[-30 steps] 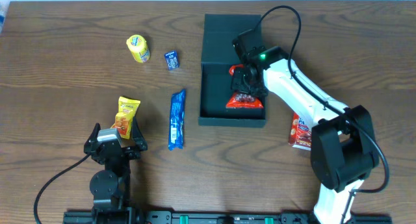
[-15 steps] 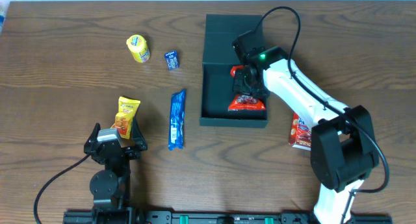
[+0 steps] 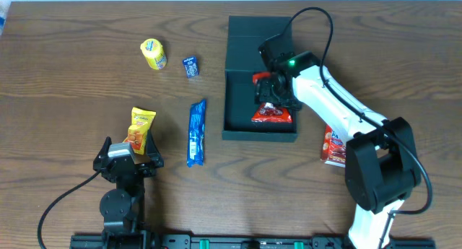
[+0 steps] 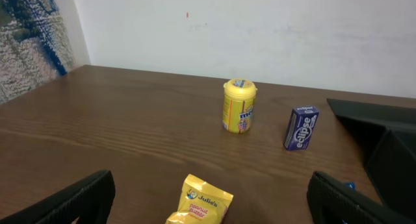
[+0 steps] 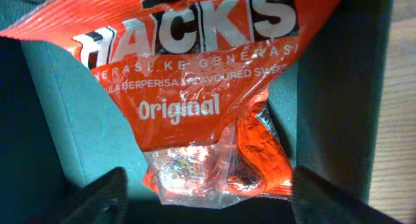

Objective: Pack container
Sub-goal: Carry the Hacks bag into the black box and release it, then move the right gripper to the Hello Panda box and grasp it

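Note:
The container [image 3: 240,97] is a dark square box with its flap lid [image 3: 253,34] lying open at the far side. A red Hacks packet [image 3: 272,116] lies inside it, near the front wall. My right gripper [image 3: 271,89] hovers over the packet's far end. In the right wrist view the red Hacks packet [image 5: 195,94] rests on the container floor [image 5: 58,120], and my right gripper [image 5: 208,204] stands open, one finger on each side, not pinching it. My left gripper [image 3: 131,154] is open near the front left, with a yellow Julie's packet [image 4: 201,201] on the table between its fingers [image 4: 84,198].
A long blue packet [image 3: 196,132] lies left of the container. A yellow canister [image 3: 153,54] and a small blue Eclipse box [image 3: 190,66] stand at the far left. A red-and-white packet [image 3: 333,146] lies right of the container, partly under the right arm.
My right gripper has gone from shut on the red packet to open. The packet now lies loose in the container. The left arm has not moved.

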